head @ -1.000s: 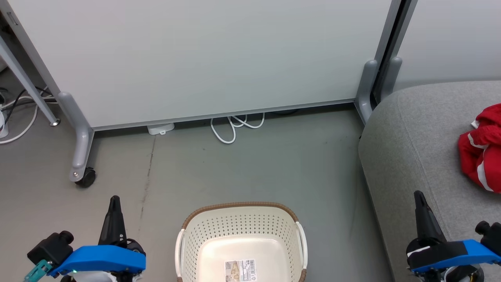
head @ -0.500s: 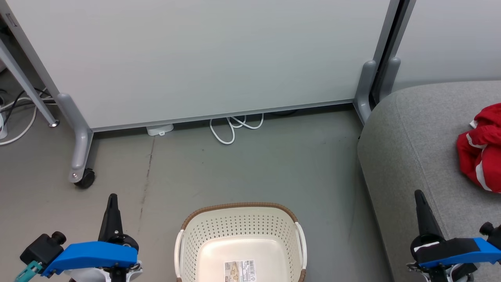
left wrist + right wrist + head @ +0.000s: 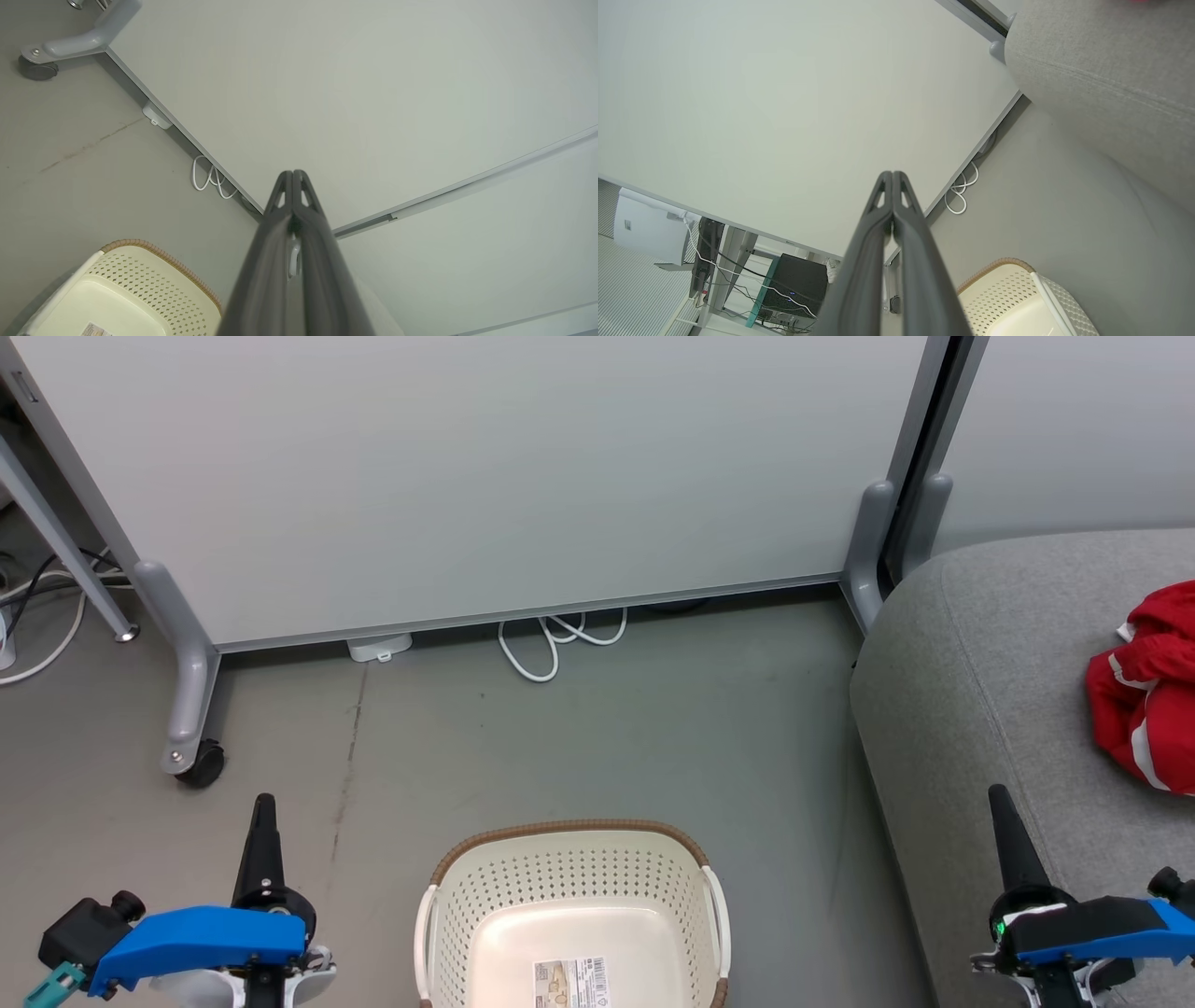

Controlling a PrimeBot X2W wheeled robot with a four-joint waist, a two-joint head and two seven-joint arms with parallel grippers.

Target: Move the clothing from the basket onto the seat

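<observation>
Apparently all clothing (image 3: 1146, 705) on seat (image 3: 980, 663)

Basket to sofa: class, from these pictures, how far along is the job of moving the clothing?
Done: red clothing lies on the grey sofa; the basket shows a bare floor with just its sticker, though its near end is cut off. In hand: nothing; left jaws and right jaws are shut and empty. Left: seemingly nothing, unless something hides in that unseen end.
</observation>
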